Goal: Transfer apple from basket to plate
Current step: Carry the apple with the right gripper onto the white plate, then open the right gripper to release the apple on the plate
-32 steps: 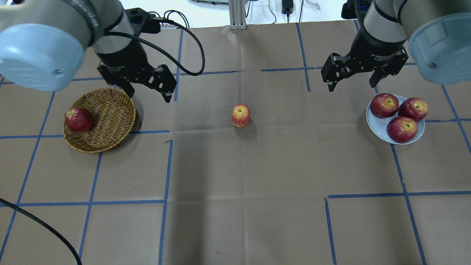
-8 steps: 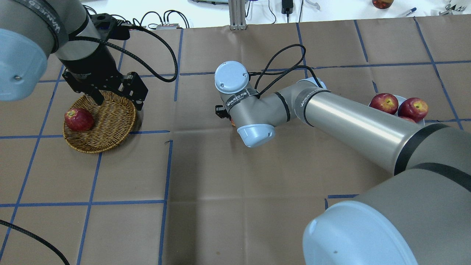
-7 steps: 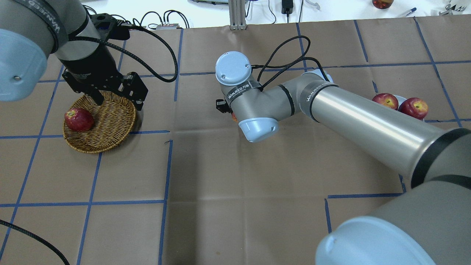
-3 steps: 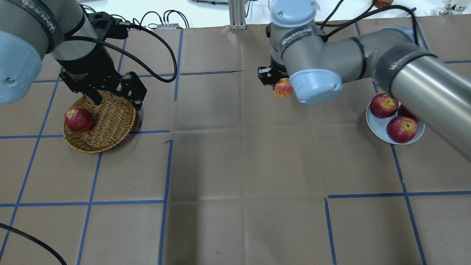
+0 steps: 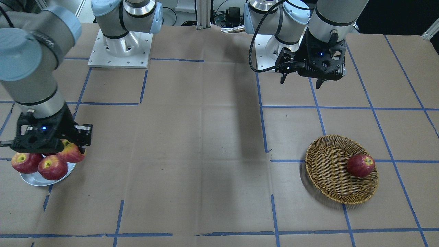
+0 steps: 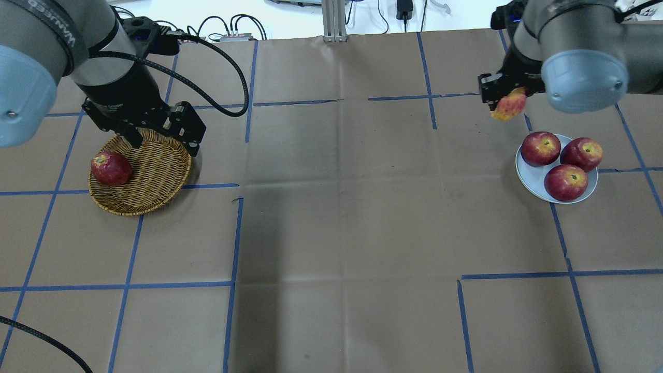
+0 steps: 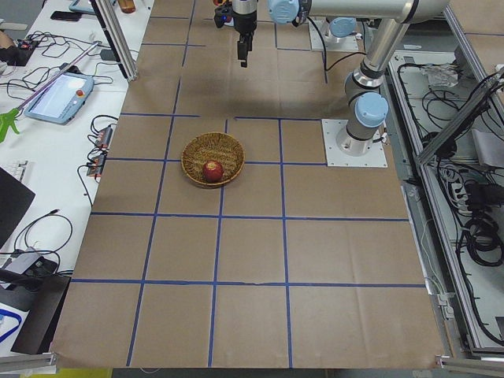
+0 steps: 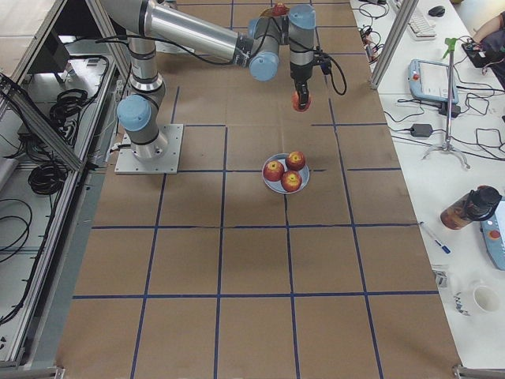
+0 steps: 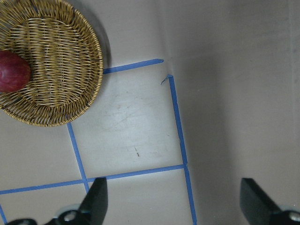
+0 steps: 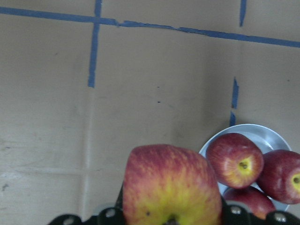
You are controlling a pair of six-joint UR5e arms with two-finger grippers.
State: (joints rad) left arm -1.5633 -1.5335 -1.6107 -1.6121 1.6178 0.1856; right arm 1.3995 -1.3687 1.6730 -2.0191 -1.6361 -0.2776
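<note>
I hold the apple (image 6: 510, 106) in my right gripper (image 6: 503, 99), lifted near the plate — setting it on the plate (image 6: 529, 179) remains; left gripper (image 6: 166, 145) gapes wide.

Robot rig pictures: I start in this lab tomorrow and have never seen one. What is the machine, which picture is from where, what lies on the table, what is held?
Two robot arms stand at a paper-covered table, each ending in a two-finger gripper. Four fixed cameras watch: one behind the robot, one facing it, one at each table end. Two more ride on the wrists. The right gripper is shut on a yellow-streaked apple, held in the air near the plate, which carries three darker apples. The left gripper hangs open by the basket, where one dark red apple lies.
</note>
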